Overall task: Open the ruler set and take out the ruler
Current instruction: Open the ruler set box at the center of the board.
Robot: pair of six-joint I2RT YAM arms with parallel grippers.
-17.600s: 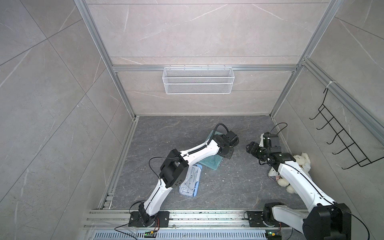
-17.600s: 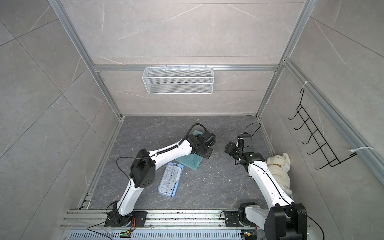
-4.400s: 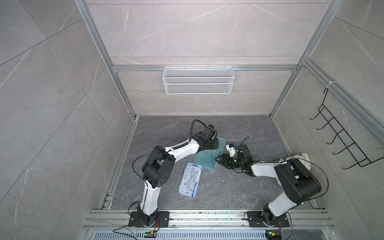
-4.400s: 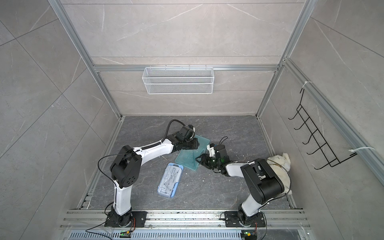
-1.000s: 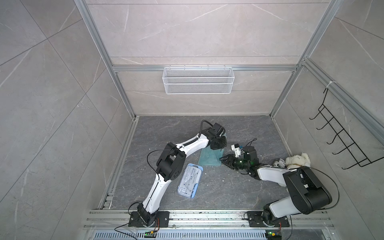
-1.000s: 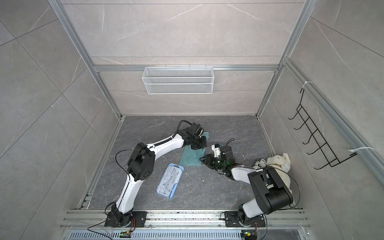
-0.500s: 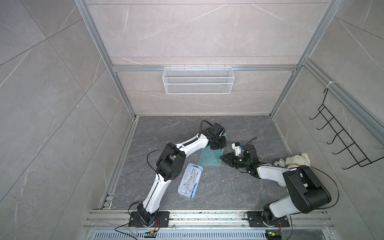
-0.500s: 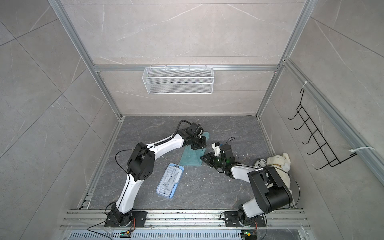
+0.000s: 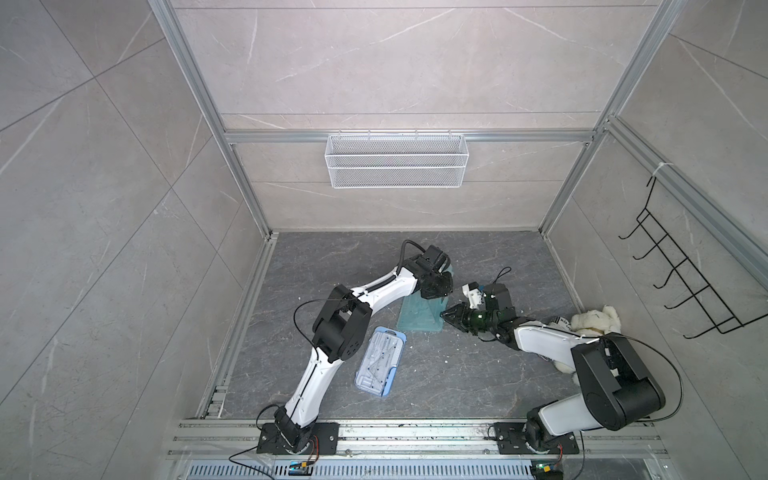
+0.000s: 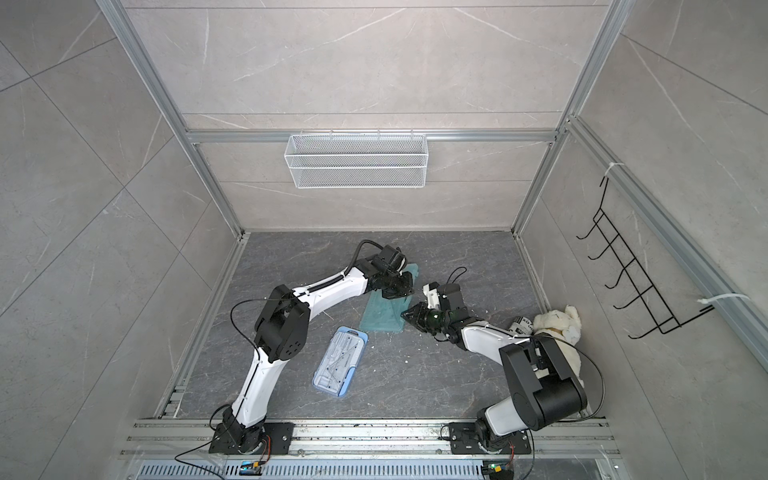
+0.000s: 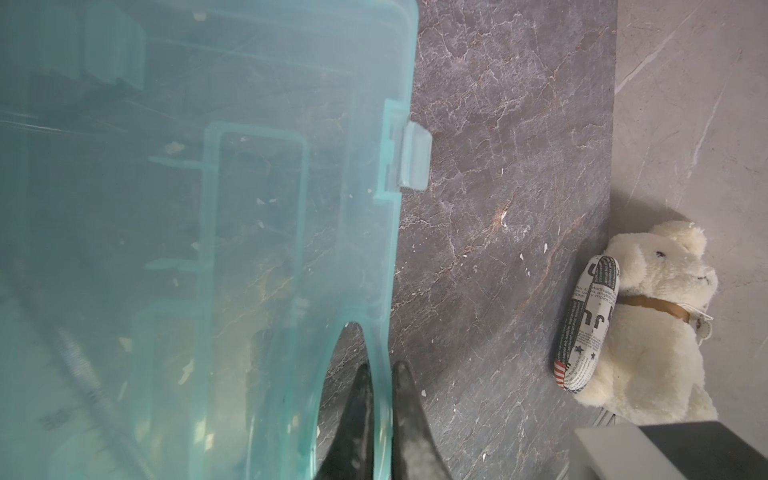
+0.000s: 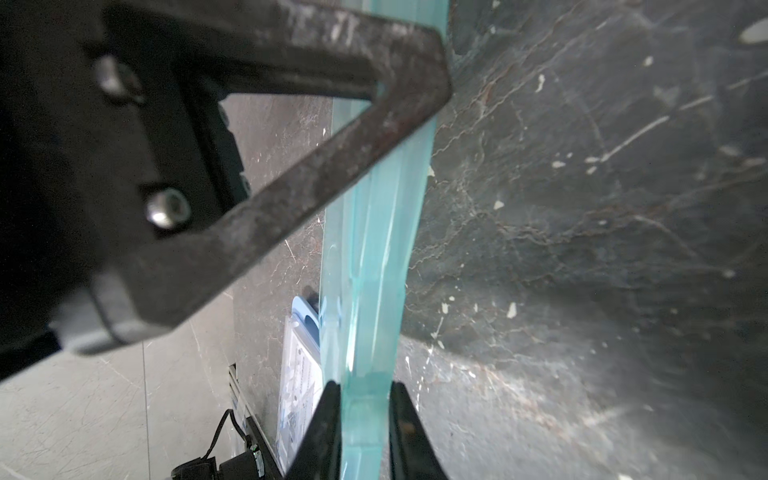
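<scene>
In both top views your teal ruler case [image 9: 417,316] [image 10: 380,318] sits mid-desk. The left claw [image 9: 436,291] is at its far end and the right claw [image 9: 446,312] is at its right edge. A blue case [image 9: 380,362] lies flat near it, toward the arm bases.

Left wrist: the left claw [image 11: 380,368] is pinched tight on the teal ruler case's rim, and there's a plush bear [image 11: 656,324] by the wall.

Right wrist: the right claw [image 12: 361,388] is clamped on the case's edge.

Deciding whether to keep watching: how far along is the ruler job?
Done: left gripper and right gripper each pinch an edge of the teal ruler case. In hand: getting it open; it looks shut. Left: lifting out the ruler, none is out yet.
</scene>
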